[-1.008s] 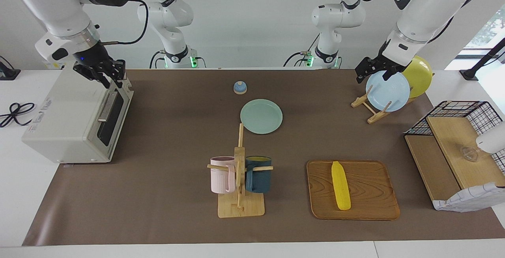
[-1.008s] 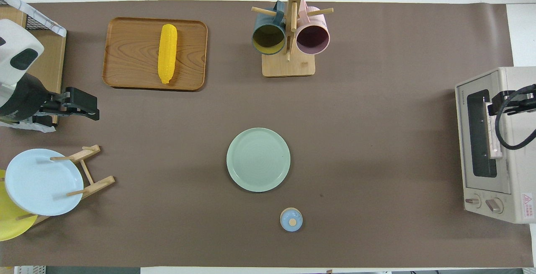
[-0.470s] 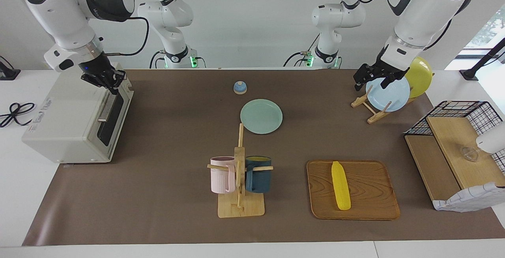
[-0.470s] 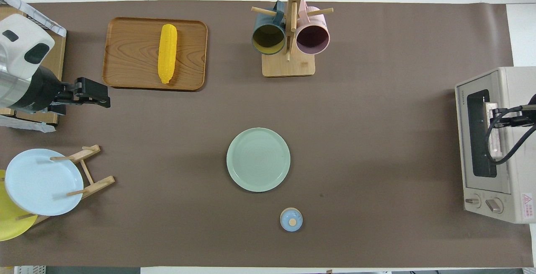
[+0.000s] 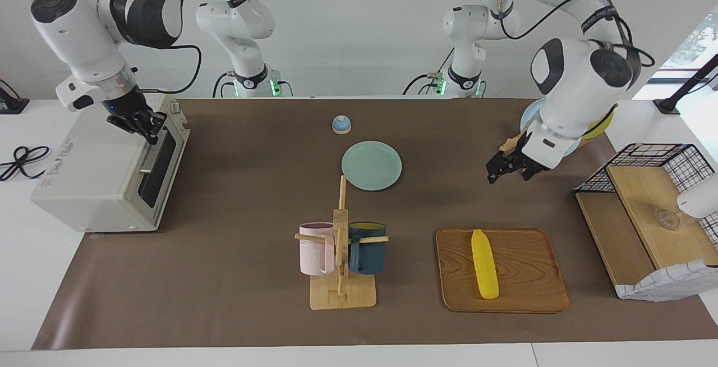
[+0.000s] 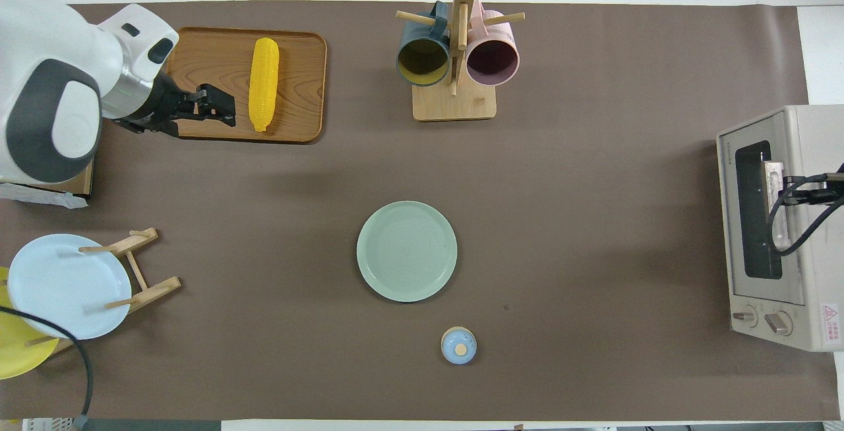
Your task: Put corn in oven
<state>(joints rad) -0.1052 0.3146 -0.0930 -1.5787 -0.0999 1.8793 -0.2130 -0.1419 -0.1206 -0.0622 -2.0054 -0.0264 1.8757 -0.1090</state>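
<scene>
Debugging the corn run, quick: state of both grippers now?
Left gripper: empty, in the air, open.
Right gripper: at the oven handle, open or shut cannot be told.

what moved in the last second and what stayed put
The left claw swung from the plate rack out toward the wooden tray, holding nothing. The right claw dropped onto the oven door handle. The corn stayed flat on the tray and the door shut.

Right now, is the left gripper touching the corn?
Apart. In the facing view the left gripper hangs in the air well clear of the corn, which lies alone on the wooden tray.
</scene>
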